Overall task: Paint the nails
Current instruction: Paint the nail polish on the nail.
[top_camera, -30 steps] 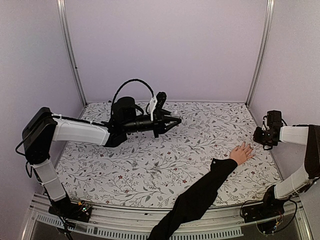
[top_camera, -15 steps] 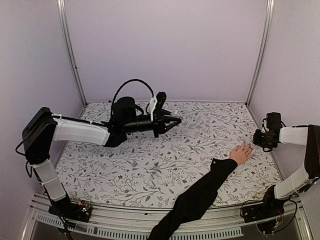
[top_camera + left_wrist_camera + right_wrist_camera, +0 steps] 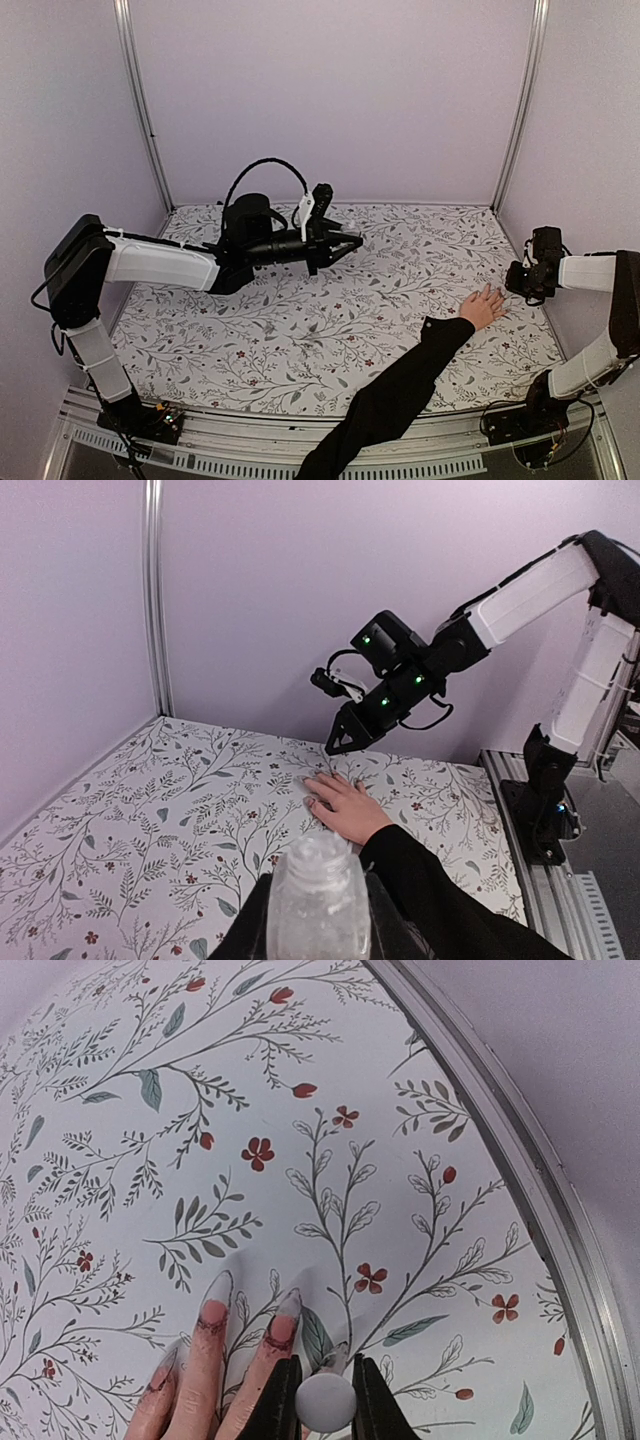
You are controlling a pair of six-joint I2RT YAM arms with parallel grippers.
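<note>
Floral tabletop (image 3: 300,330), nails (image 3: 217,1287) by rail (image 3: 490,1140), left jaws clamp bottle (image 3: 318,900), right jaws clamp cap (image 3: 325,1397)

Floral-patterned table (image 3: 300,330), one arm resting on it
A light-skinned hand (image 3: 483,307) in a black sleeve (image 3: 400,390) lies flat near the right edge, fingers spread, its nails (image 3: 217,1288) on the cloth.

The tablecloth (image 3: 300,330) is white, printed with grey-green leafy sprigs and small red flowers. The walls (image 3: 330,100) are pale lilac. At lower centre, a black sleeve (image 3: 390,400) ends in a light-skinned hand (image 3: 482,307). The nails (image 3: 217,1287) look pale greyish-lilac, with dark red smears on the skin beneath. The bottle (image 3: 318,900) is translucent and colourless, and the cap (image 3: 325,1397) is white.
</note>
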